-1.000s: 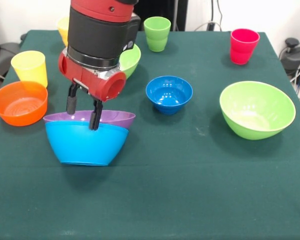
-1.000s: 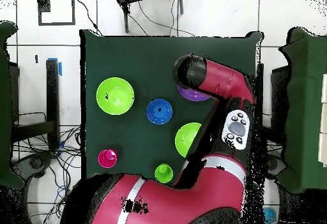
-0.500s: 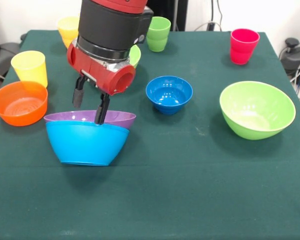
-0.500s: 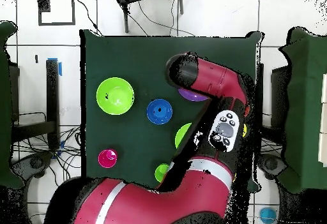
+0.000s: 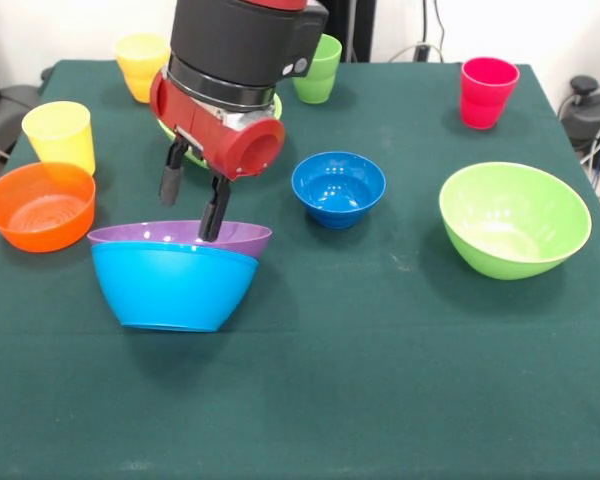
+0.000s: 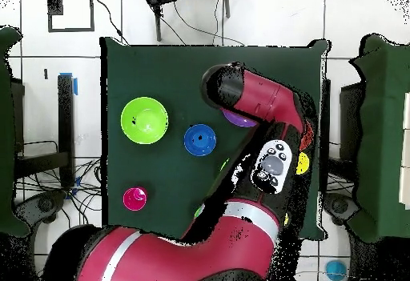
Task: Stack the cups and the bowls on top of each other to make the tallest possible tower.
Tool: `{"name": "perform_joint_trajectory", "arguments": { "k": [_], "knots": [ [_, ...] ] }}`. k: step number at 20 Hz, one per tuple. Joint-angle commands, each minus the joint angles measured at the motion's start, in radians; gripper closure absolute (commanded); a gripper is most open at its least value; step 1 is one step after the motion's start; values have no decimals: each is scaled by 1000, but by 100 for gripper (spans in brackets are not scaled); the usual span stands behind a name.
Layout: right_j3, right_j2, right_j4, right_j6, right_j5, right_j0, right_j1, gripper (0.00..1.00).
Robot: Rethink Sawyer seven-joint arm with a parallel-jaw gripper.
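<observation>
The wide purple bowl [image 5: 180, 236] sits nested in the large blue bowl [image 5: 170, 285] at the front left; this is the tower. My gripper [image 5: 192, 205] hangs just above the purple bowl's rim, open and empty. One finger [image 5: 215, 212] reaches down to the rim. The small blue bowl [image 5: 338, 188] stands at the centre and a large light green bowl [image 5: 514, 218] at the right. The second light green bowl [image 5: 274, 106] is mostly hidden behind the arm. In the overhead view the arm covers the gripper and only a sliver of the purple bowl [image 6: 239, 118] shows.
The small orange bowl [image 5: 40, 205] and the yellow cup [image 5: 58, 135] stand at the left edge. The orange-yellow cup [image 5: 143, 65], light green cup [image 5: 320, 68] and red cup [image 5: 487, 92] stand along the far side. The table [image 5: 380, 380] is dark green.
The gripper has shifted only slightly to the right. The purple bowl stays nested in the large blue bowl.
</observation>
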Motion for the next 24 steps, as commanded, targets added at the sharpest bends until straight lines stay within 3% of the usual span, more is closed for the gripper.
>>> {"name": "perform_joint_trajectory", "arguments": {
  "k": [1, 7, 10, 16, 24],
  "knots": [
    [31, -8, 78, 336, 123, 36, 83, 0],
    [28, -40, 106, 373, 131, 48, 94, 0],
    [40, -27, 93, 346, 80, 50, 90, 0],
    [-90, -117, 112, 454, 239, 75, 155, 0],
    [-215, -155, 163, 496, 248, 12, 255, 0]
  ]
}}
